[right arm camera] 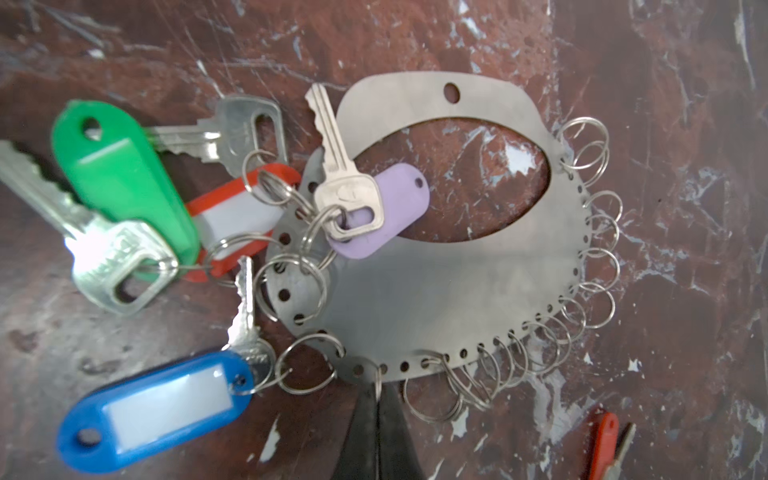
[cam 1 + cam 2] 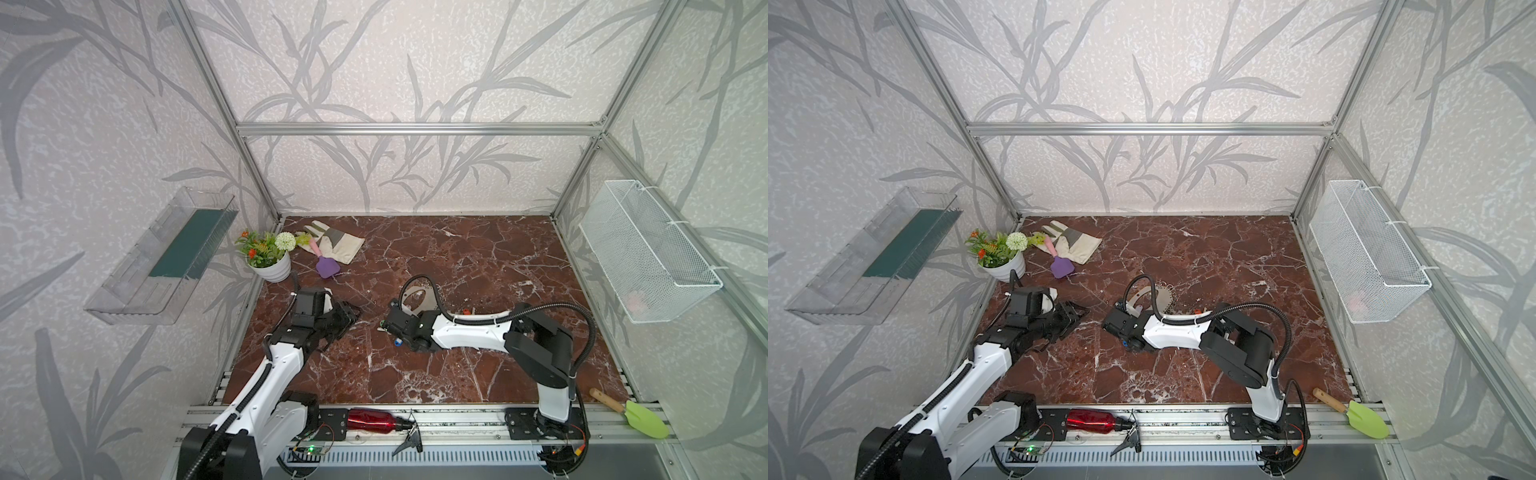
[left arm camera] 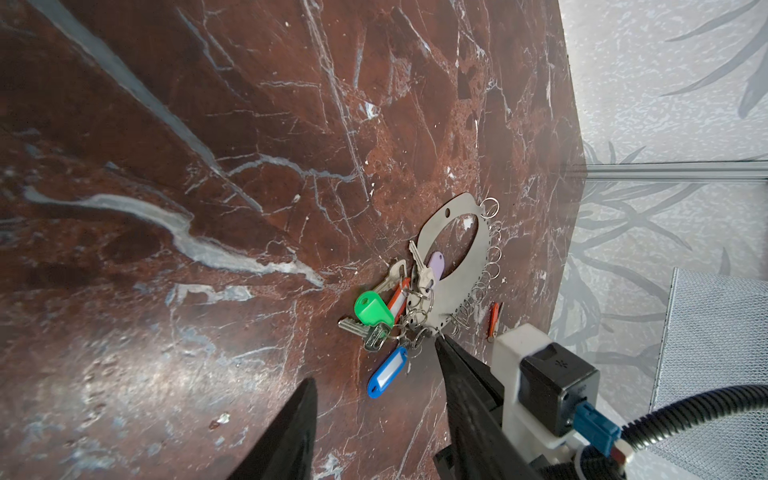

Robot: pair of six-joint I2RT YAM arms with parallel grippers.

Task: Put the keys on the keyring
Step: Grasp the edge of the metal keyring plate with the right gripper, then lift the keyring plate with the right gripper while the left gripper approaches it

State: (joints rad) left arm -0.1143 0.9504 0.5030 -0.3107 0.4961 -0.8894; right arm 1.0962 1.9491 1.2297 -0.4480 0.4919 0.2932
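The keyring is a flat grey plate with an oval hole that lies on the marble top, also seen as the keyring and the keyring. Several keys hang from split rings on its edge, with a green tag, a red tag, a purple tag and a blue tag. My right gripper is shut on one split ring at the plate's rim. A loose red-headed key lies apart. My left gripper is open, a short way from the blue tag.
A flower pot, a glove and a purple trowel sit at the back left. On the front rail lie a red bottle and a green trowel. A wire basket hangs on the right wall.
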